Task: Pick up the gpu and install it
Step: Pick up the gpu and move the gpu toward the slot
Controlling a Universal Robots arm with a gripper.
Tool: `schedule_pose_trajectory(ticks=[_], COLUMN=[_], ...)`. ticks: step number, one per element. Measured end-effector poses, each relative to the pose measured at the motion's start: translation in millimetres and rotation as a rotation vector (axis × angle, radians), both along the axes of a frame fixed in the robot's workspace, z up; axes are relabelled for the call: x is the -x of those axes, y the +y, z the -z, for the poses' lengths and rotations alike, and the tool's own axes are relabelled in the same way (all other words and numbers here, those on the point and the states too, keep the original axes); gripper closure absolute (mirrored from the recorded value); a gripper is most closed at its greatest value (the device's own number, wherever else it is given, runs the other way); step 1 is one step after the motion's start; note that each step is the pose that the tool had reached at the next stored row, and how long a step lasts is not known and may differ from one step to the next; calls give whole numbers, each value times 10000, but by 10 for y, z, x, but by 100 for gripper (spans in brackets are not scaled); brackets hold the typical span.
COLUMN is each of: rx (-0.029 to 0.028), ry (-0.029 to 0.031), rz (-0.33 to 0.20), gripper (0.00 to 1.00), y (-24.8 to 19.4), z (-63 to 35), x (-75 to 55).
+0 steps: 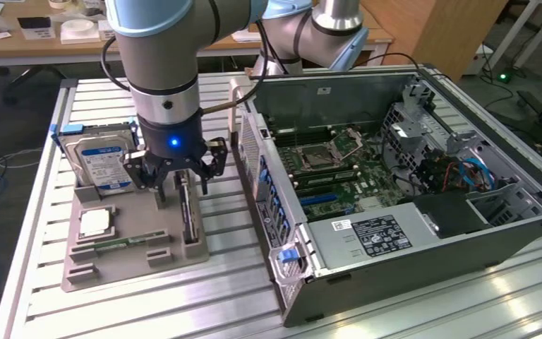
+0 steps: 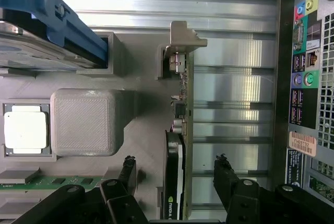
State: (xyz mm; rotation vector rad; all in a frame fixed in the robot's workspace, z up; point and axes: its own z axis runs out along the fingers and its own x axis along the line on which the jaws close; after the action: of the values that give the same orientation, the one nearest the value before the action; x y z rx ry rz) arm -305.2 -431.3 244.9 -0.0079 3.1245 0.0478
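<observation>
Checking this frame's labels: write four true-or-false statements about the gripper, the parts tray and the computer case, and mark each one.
1. The gripper is open, with one finger to each side of the thin black rectangular gpu card. True.
2. The gpu card is installed in the open dark metal computer case. False: it stands on edge in the grey plastic parts tray.
3. The silver hard drive with the blue-white label stands in the tray. True.
4. The gripper holds the small square silver CPU chip. False: the chip lies in its tray pocket.
</observation>
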Motion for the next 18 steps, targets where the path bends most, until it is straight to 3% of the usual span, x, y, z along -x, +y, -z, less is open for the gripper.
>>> schedule_pose_trajectory(ticks=[18], rx=[2], ry=[1], rz=[-78], gripper=[29], y=[0], z=[31], x=[0])
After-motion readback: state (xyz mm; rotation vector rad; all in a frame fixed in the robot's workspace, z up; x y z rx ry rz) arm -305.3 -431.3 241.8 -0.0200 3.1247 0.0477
